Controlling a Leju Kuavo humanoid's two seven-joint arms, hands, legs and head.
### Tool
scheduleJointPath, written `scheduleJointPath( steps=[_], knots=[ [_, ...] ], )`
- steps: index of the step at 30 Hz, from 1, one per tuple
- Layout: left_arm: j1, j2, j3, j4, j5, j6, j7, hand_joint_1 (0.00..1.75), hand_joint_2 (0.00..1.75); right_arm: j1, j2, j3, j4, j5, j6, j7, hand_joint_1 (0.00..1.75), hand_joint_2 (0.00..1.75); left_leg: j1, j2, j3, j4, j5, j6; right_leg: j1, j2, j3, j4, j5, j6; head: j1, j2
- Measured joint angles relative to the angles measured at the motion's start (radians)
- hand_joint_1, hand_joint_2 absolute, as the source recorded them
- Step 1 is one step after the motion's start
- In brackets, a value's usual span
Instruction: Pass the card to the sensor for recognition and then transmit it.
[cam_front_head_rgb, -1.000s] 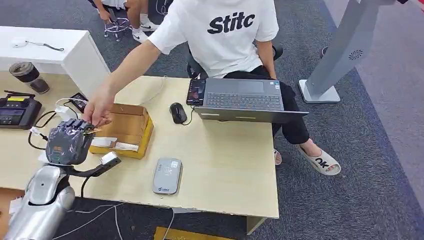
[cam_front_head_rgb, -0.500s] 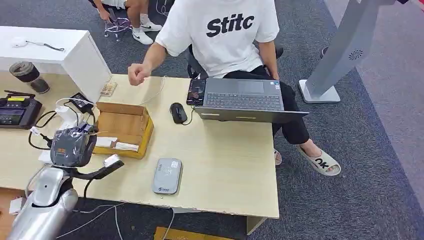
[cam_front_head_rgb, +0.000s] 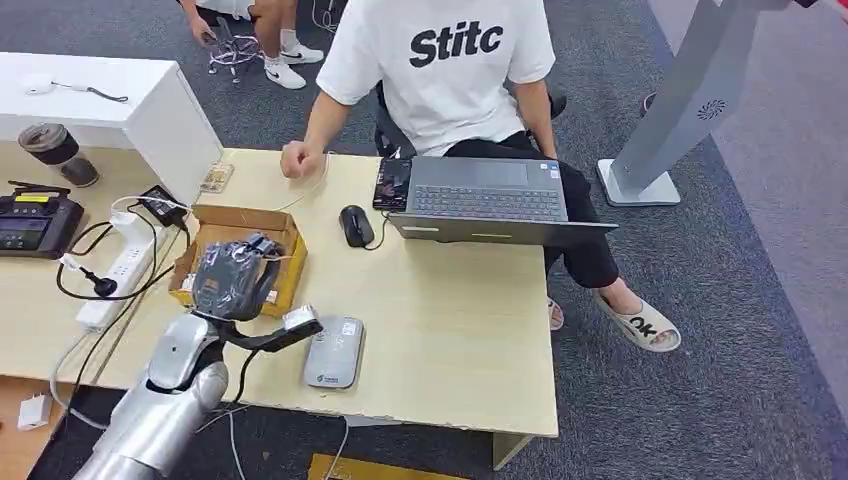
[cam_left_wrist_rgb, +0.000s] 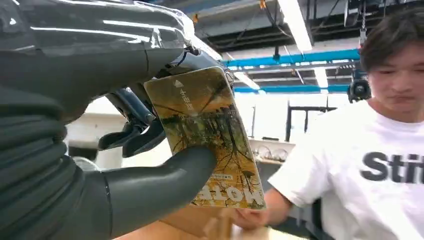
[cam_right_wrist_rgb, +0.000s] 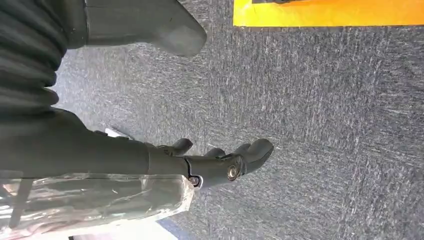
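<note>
My left hand (cam_front_head_rgb: 232, 277) hovers over the open cardboard box (cam_front_head_rgb: 285, 262) on the desk. It pinches a yellowish printed card (cam_left_wrist_rgb: 207, 135) between thumb (cam_left_wrist_rgb: 165, 175) and fingers, seen close in the left wrist view. The grey card sensor (cam_front_head_rgb: 334, 351) lies flat on the desk near the front edge, just right of my left hand. My right hand (cam_right_wrist_rgb: 220, 162) hangs over grey carpet with its fingers loosely apart and nothing in it.
A person in a white T-shirt (cam_front_head_rgb: 440, 70) sits behind the desk, one fist (cam_front_head_rgb: 298, 159) resting on it. A laptop (cam_front_head_rgb: 490, 200), phone (cam_front_head_rgb: 392, 183) and mouse (cam_front_head_rgb: 355, 225) lie at the back. A power strip (cam_front_head_rgb: 118, 272) and black device (cam_front_head_rgb: 35, 222) sit left.
The person let go of the card and drew the hand back to the desk's far edge. My left hand, holding the card, moved right over the box toward the sensor.
</note>
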Motion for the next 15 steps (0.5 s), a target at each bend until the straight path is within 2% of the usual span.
scheduleJointPath(
  steps=[5, 15],
  knots=[
    [-0.028, -0.036, -0.067, 0.001, 0.003, -0.11, 0.039, 1.75, 1.75, 0.0, 0.002, -0.001, 0.0, 0.002, -0.005, 0.003, 0.0, 1.75, 0.0, 0.0, 0.0, 0.0, 0.0, 0.0, 0.0, 0.001, 0.0, 0.0, 0.0, 0.0, 0.0, 0.0],
    [-0.055, -0.097, -0.163, 0.053, 0.024, -0.168, 0.065, 1.75, 1.75, 0.0, 0.008, -0.001, 0.0, 0.018, -0.003, 0.011, 0.0, 1.75, 0.0, 0.0, 0.0, 0.0, 0.0, 0.0, 0.0, 0.0, 0.0, 0.0, 0.0, 0.0, 0.0, 0.0]
  ],
)
